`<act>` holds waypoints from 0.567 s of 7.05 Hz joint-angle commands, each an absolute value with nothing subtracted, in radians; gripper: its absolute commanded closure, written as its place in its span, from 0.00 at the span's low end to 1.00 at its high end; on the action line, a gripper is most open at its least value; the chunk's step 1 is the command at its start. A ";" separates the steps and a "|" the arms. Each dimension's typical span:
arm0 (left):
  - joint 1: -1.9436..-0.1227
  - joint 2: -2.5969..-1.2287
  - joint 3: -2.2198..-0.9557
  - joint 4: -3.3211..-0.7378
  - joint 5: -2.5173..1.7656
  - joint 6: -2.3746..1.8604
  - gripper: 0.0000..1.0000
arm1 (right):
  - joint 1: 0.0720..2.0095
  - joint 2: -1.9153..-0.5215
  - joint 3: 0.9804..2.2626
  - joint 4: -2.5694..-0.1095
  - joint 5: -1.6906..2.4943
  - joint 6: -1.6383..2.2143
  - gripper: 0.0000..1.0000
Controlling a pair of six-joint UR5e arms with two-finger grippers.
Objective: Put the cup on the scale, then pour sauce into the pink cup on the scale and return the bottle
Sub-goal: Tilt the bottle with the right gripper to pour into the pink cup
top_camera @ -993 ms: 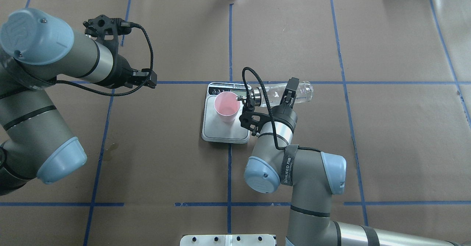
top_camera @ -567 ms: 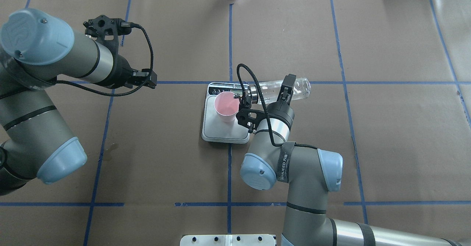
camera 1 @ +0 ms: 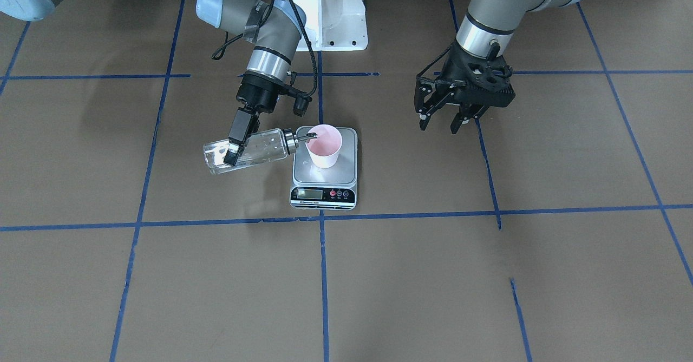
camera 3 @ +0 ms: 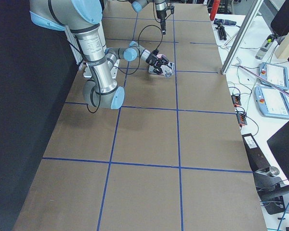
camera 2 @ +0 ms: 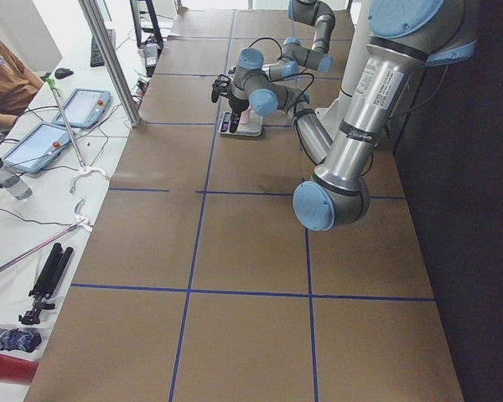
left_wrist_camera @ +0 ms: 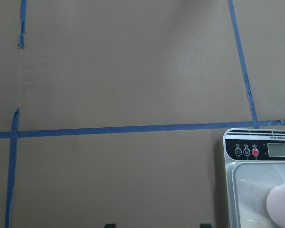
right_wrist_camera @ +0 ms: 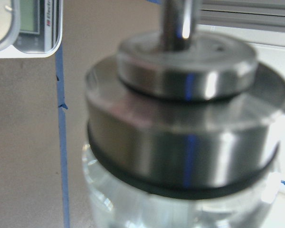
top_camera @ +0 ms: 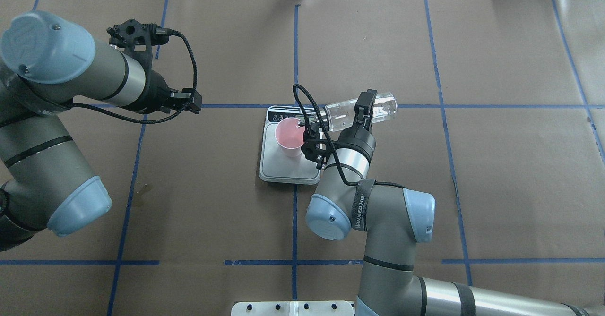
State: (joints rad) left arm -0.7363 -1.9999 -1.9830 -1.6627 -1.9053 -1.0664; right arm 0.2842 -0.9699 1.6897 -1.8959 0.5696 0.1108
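Right tool (camera 1: 234,145) is clamped across the body of the bottle (camera 1: 265,148), and I've got the bottle lying nearly level, base out to my right, silver cap toward the scale (camera 1: 346,173). From overhead the spout sits right at the rim of the cup (top_camera: 289,135), on the rim's right side, with the tool (top_camera: 364,110) gripping well back from the cap, nearer the base. The cup stands upright on the scale's steel platform, toward the display end and clear of the edges. On the right wrist camera the cap fills the view, blurred, with a corner of the scale's display up top. Left tool (camera 1: 438,126) hangs over bare tabletop (camera 1: 487,270), well apart from the scale, fingers spread wide and gripping nothing.
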 commanded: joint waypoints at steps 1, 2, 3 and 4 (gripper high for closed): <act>-0.732 -1.988 -1.983 -1.664 -1.905 -1.063 0.33 | 0.285 -0.963 1.684 -1.896 0.513 0.020 1.00; -0.732 -1.988 -1.985 -1.664 -1.905 -1.063 0.33 | 0.287 -0.951 1.675 -1.896 0.506 0.002 1.00; -0.732 -1.988 -1.985 -1.664 -1.905 -1.062 0.33 | 0.287 -0.950 1.648 -1.896 0.462 -0.041 1.00; -0.732 -1.987 -1.985 -1.664 -1.905 -1.062 0.33 | 0.287 -0.950 1.644 -1.896 0.450 -0.081 1.00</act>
